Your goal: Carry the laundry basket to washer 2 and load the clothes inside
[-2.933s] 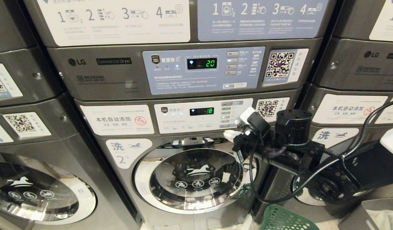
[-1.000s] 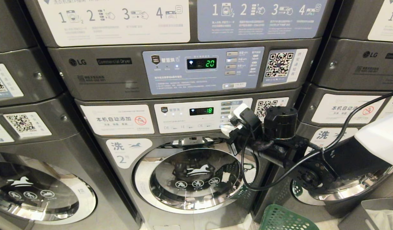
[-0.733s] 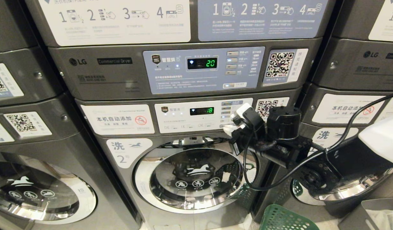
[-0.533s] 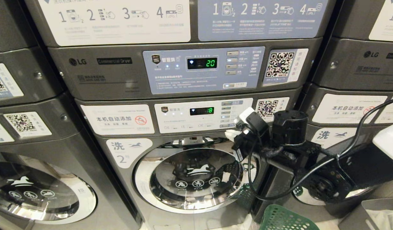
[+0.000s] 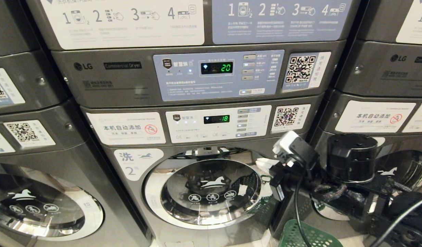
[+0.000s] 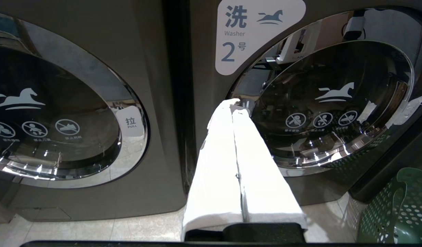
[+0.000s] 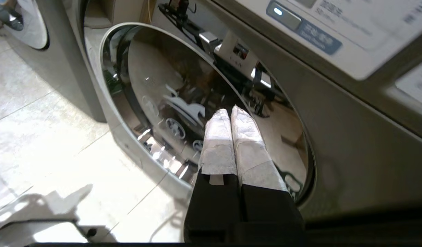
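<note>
A: How do the right gripper's (image 7: 230, 110) fingers (image 7: 217, 144) stand?

B: Clenched, the two white-wrapped pads pressed flat together with nothing between them. In the head view the right gripper (image 5: 264, 164) sits just off the right edge of the round door of washer 2 (image 5: 204, 192), its tips pointing toward the chrome rim.

A: And from the right wrist view?

B: The fingertips hang in front of the glass door (image 7: 197, 113), near its upper right part; whether they touch it cannot be told. The door is closed, and the control panel (image 7: 330, 34) of the machine runs above it.

A: What about the left gripper (image 6: 234, 103)?

B: Its fingers (image 6: 217, 164) are clenched on nothing as well. It is low in front of the machines, aimed at the left edge of the round door of washer 2 (image 6: 330, 113), below the white label with the numeral 2 (image 6: 255, 34). It does not show in the head view.

A: Where is the laundry basket?

B: The laundry basket (image 5: 310, 236) stands on the floor (image 6: 104, 230) just right of washer 2, below the right arm (image 5: 351, 171). Only its green perforated rim shows there; the left wrist view catches a side of it (image 6: 392, 209). What lies inside it is out of sight.
</note>
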